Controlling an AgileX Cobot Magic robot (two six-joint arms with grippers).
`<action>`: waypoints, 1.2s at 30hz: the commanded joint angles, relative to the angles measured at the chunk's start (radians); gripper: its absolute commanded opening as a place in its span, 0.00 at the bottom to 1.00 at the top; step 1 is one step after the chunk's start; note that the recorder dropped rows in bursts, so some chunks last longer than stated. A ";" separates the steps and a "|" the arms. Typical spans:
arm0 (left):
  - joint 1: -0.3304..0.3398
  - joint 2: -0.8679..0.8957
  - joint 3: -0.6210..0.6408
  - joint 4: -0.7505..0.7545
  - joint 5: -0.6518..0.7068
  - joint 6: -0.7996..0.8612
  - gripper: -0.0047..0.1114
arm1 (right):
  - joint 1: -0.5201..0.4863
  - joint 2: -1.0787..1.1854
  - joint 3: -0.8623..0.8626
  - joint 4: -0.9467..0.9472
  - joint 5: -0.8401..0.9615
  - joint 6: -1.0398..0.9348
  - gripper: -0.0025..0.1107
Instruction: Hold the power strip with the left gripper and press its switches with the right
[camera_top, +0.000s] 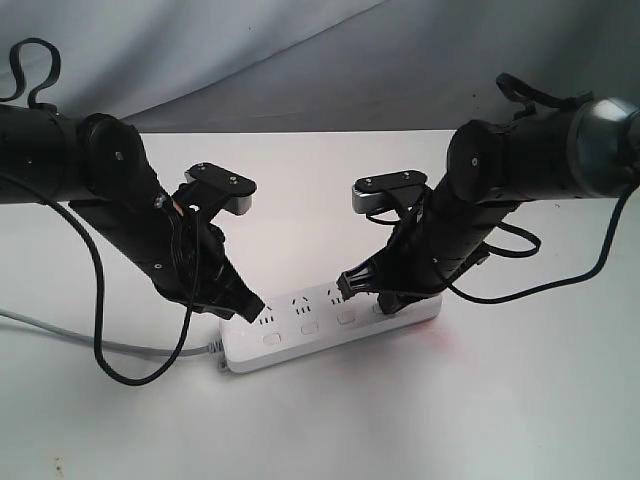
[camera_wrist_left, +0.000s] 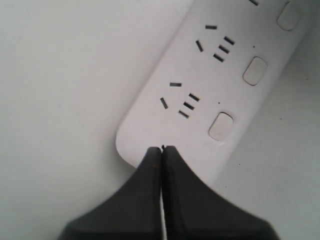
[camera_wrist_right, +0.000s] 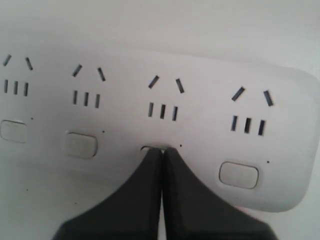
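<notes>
The white power strip (camera_top: 295, 350) lies slanted across the middle of the white table, its grey cord (camera_top: 100, 343) leaving to the left. My left gripper (camera_top: 254, 311) is shut. Its joined tips (camera_wrist_left: 162, 148) hover just above the strip's (camera_wrist_left: 150, 127) rounded cord end, just past the last socket set and its switch (camera_wrist_left: 221, 126). My right gripper (camera_top: 387, 306) is also shut. Its tips (camera_wrist_right: 162, 149) sit on the switch second from the strip's (camera_wrist_right: 200, 65) other end and hide most of it. The neighbouring switches (camera_wrist_right: 239, 175) are uncovered.
Both black arms slope down from the upper corners to the strip. A black cable (camera_top: 130, 375) from the left arm loops onto the table in front of the cord, and another cable (camera_top: 520, 290) hangs beside the right arm. A grey backdrop (camera_top: 300, 60) rises behind the table.
</notes>
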 joint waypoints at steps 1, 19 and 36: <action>-0.006 0.000 -0.003 0.001 0.000 -0.008 0.04 | 0.001 0.009 -0.002 0.000 -0.011 -0.006 0.02; -0.006 0.000 -0.003 0.001 0.000 -0.010 0.04 | 0.001 0.028 -0.002 -0.008 -0.023 -0.006 0.02; -0.006 0.000 -0.003 0.001 0.000 -0.010 0.04 | 0.086 0.090 -0.002 -0.227 0.044 0.167 0.02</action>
